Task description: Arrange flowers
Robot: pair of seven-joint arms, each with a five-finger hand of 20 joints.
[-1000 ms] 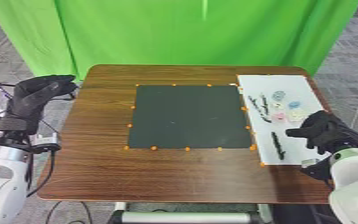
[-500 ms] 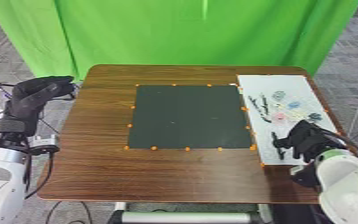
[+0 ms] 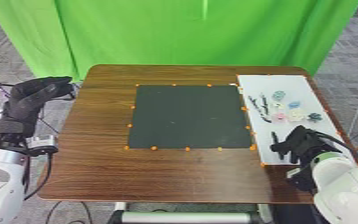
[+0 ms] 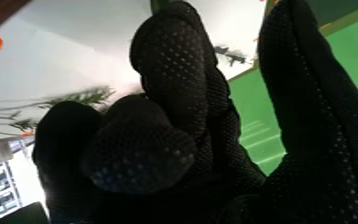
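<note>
In the head view my right hand (image 3: pixel 302 142) is over the lower part of the white board (image 3: pixel 269 84), beside a dark sprig (image 3: pixel 275 138) that it partly covers. Its fingers are nearly closed. Farther up lie thin dark branches (image 3: pixel 265 106), a teal flower (image 3: pixel 278 94), a blue one (image 3: pixel 294 105), a pink one (image 3: pixel 278 117) and a dark teal one (image 3: pixel 315 117). My left hand (image 3: pixel 38 94) is off the table's left edge, fingers relaxed. In the right wrist view, the right hand (image 4: pixel 180 75) has a dark sprig (image 4: pixel 87 96) beyond its fingers.
A black square mat (image 3: pixel 189 117) with orange markers around it lies mid-table, left of the white board. The brown wooden table (image 3: pixel 158 175) extends in front of the mat, and a green curtain (image 3: pixel 184 35) hangs behind.
My right hand has moved left and slightly down, to beside the lower sprig, uncovering the dark teal flower. The left hand has stayed in place.
</note>
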